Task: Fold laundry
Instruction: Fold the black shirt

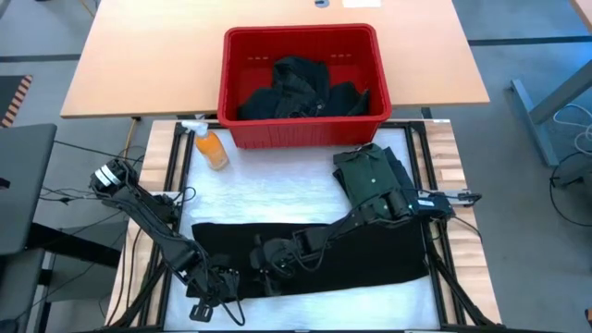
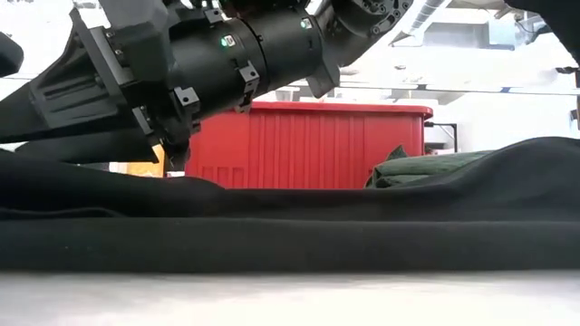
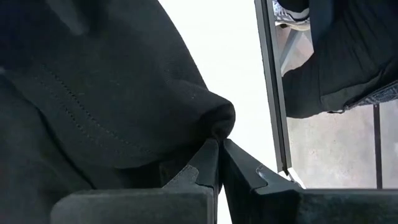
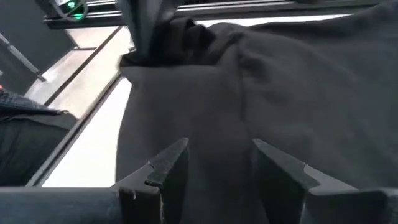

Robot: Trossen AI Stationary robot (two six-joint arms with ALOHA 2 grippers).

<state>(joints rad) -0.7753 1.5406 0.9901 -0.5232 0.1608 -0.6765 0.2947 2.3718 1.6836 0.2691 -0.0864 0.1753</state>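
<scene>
On the near left of the table, the left gripper [image 3: 217, 163] pinches a fold of the black garment [image 1: 370, 250] spread along the near edge. Just right, the right gripper [image 4: 214, 165] hovers spread over it.

Robotics lab, framed work table [image 1: 435, 185], loose cables [image 1: 564, 125], grey floor

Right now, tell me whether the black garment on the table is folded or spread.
Partly folded: the black garment lies as a long doubled band across the table, one corner pinched by the left gripper.
</scene>
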